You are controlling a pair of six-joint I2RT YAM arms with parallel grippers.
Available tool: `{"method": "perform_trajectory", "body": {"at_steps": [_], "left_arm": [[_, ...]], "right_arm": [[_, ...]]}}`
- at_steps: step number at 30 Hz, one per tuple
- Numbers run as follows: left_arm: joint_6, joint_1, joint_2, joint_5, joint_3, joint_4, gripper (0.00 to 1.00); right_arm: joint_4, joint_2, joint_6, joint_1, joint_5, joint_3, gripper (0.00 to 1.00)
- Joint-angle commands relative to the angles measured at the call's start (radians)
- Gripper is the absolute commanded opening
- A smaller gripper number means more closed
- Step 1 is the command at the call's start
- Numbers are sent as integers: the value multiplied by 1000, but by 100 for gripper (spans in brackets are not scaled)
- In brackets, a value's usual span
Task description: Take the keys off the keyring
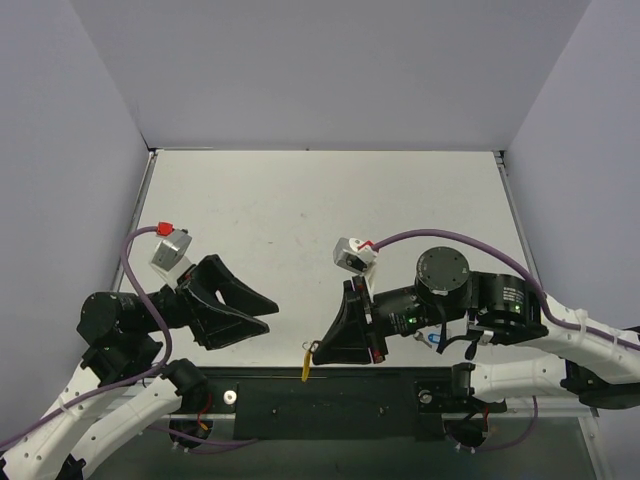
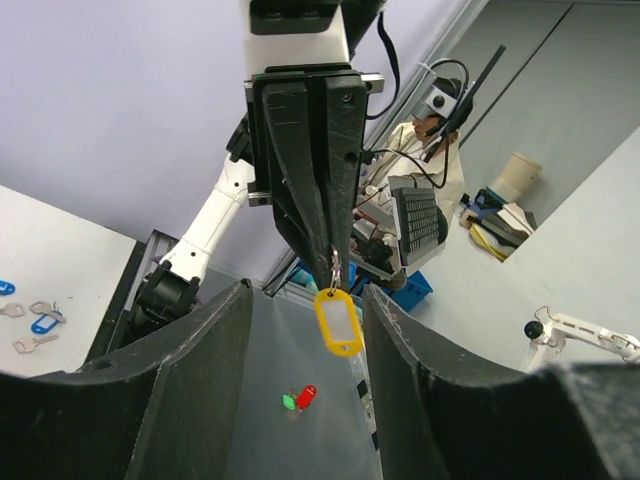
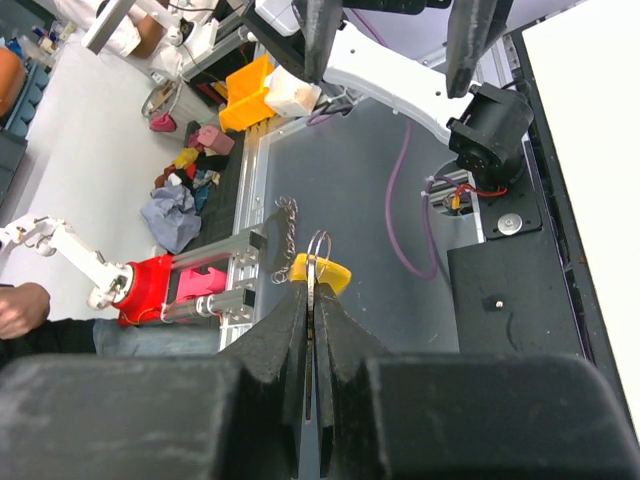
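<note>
My right gripper point(image 1: 318, 350) is shut on the thin silver keyring point(image 3: 318, 245), which sticks out past its tips point(image 3: 312, 285). A yellow plastic tag point(image 3: 327, 272) hangs from the ring. The tag hangs past the table's near edge point(image 1: 306, 363). In the left wrist view it hangs between my left fingers point(image 2: 338, 320). My left gripper point(image 1: 271, 315) is open and empty point(image 2: 305, 290), pointing at the right gripper a short way off. Loose blue-capped keys point(image 2: 40, 324) lie on the white table on the right.
A red-capped and a green-capped piece point(image 2: 300, 399) lie on the grey shelf below the table's near edge. The black base plate point(image 1: 330, 395) runs between the arm bases. Grey walls stand around the white table point(image 1: 320, 210).
</note>
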Motion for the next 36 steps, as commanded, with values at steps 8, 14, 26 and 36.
{"method": "perform_trajectory", "body": {"at_steps": [8,14,26,36], "left_arm": [[8,-3,-12,63,-24,115,57],[-23,-3,-8,30,-51,177,55],[-31,-6,-4,-26,-65,206,51],[-58,-5,0,-71,-87,266,51]], "right_arm": [[13,47,-43,-52,-89,71,0],[58,55,-17,-80,-100,68,0],[190,60,63,-127,-125,28,0],[240,73,94,-141,-134,19,0]]}}
